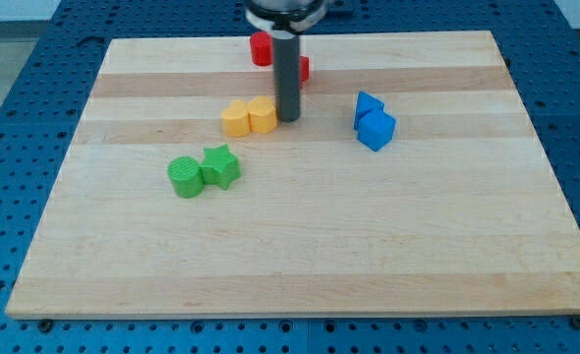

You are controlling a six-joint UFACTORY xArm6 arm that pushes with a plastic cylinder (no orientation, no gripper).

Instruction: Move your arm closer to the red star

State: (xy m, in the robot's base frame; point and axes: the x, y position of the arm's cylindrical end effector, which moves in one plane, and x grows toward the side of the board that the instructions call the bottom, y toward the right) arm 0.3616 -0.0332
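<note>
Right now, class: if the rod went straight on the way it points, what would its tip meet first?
My tip points straight down, so it would meet the wooden board first. It seems to be touching it, just to the view's right of a yellow block.

You'll find the red star [304, 68] near the view's top of the surface [300, 246], mostly hidden behind the dark rod; only a small red sliver shows on the rod's right side.

No text, labels, numbers or signs can be read anywhere here
</note>
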